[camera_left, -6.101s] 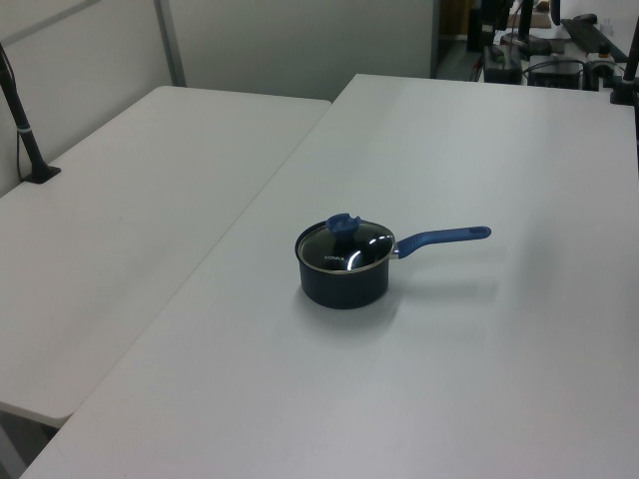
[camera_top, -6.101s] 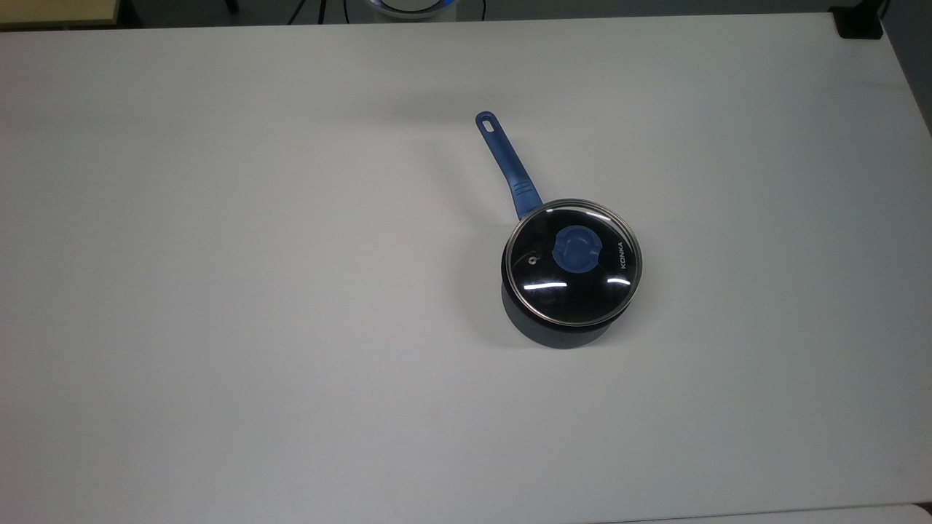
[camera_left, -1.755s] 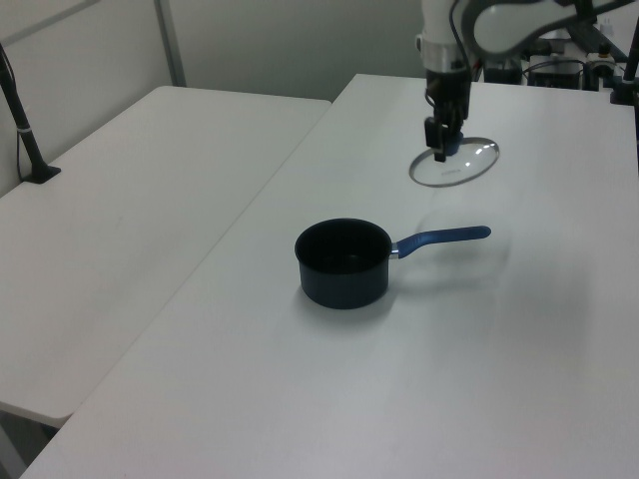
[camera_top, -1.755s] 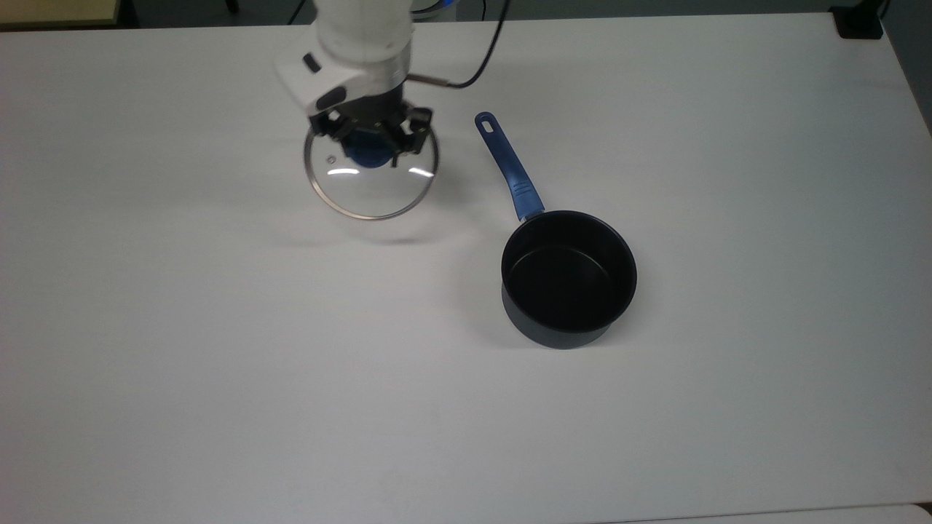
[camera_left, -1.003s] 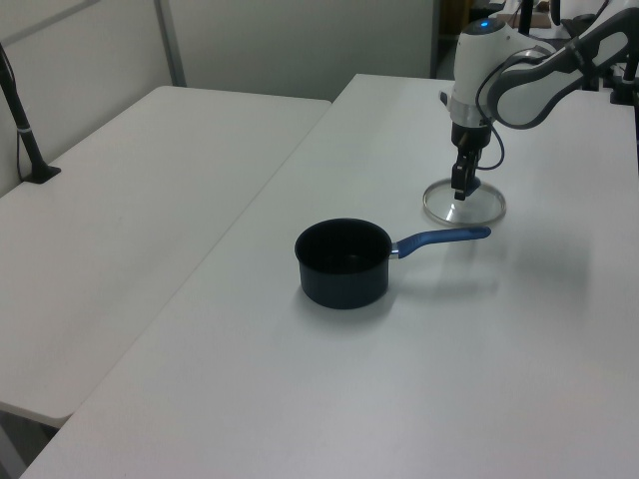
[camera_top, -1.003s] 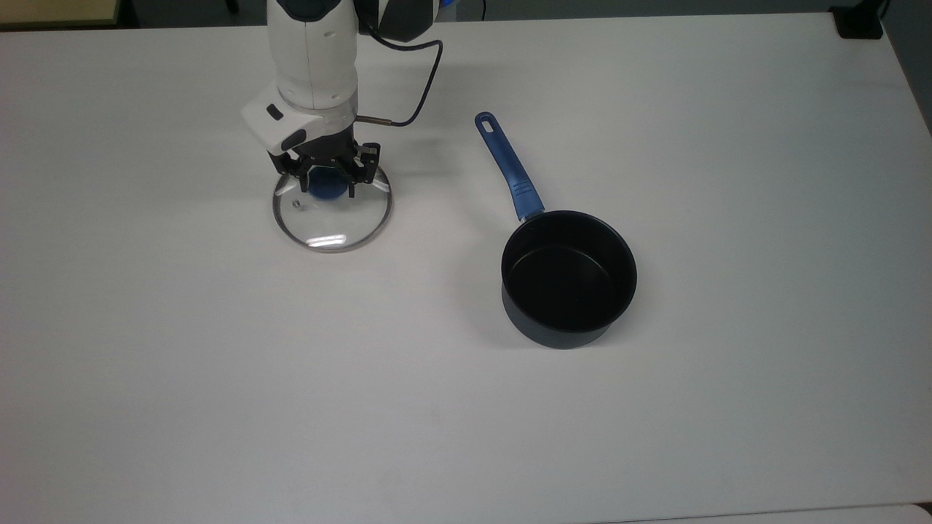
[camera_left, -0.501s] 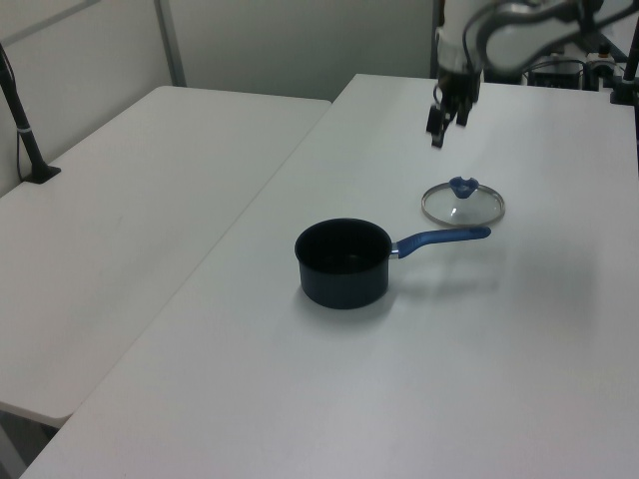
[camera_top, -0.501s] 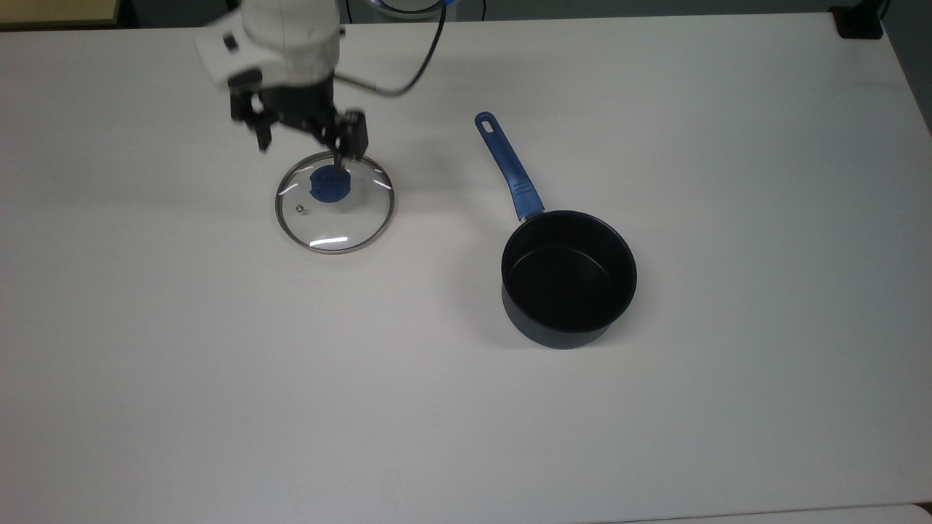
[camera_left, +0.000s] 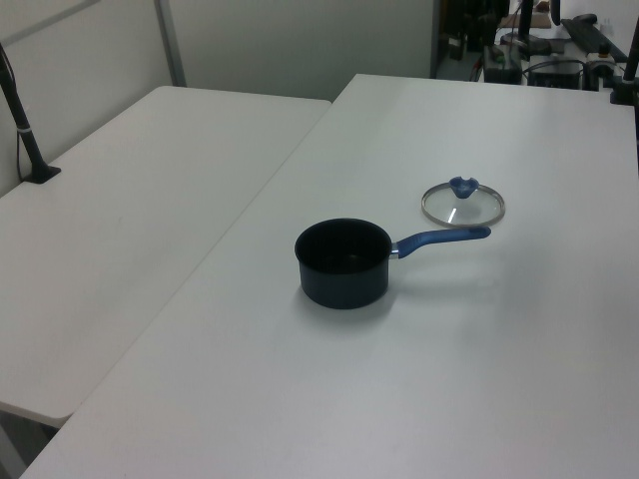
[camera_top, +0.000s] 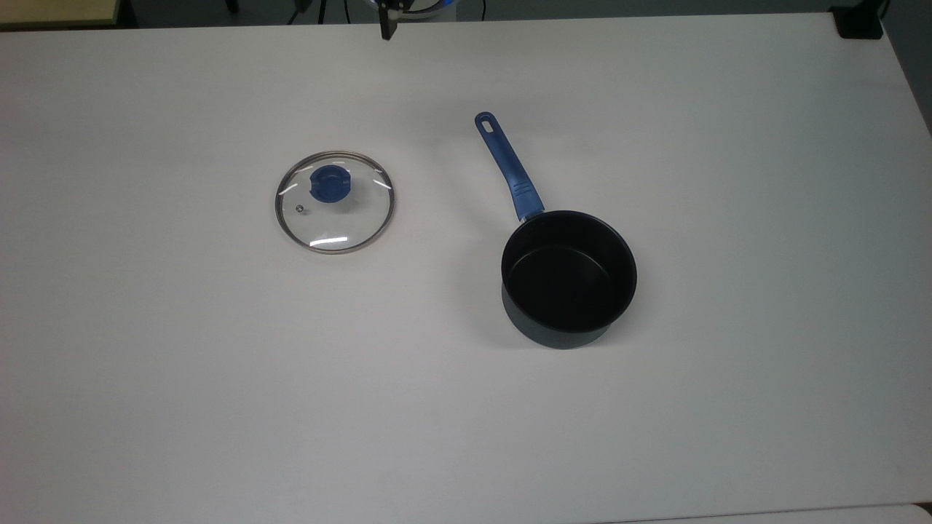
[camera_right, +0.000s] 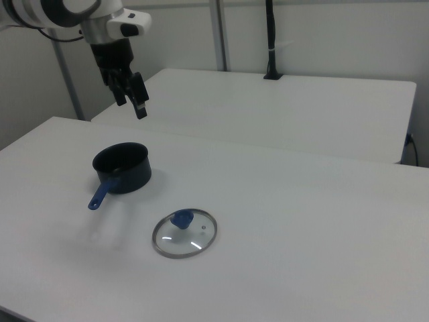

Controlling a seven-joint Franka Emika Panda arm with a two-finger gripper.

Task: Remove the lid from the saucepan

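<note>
Top view: round glass steel-rimmed lid (camera_top: pixel 335 202) lies beside the open navy saucepan (camera_top: pixel 568 280) — fragile, slippery, best gripped by its blue knob (camera_top: pixel 329 183); gripper (camera_right: pixel 132 95) spread, empty.

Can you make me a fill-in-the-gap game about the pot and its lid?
1. The lid lies flat on the ____, apart from the saucepan.
2. The knob in the middle of the lid is coloured ____.
3. The inside of the saucepan holds ____.
4. In the right view, the gripper hangs in the air and grips ____.

Missing words: table; blue; nothing; nothing
</note>
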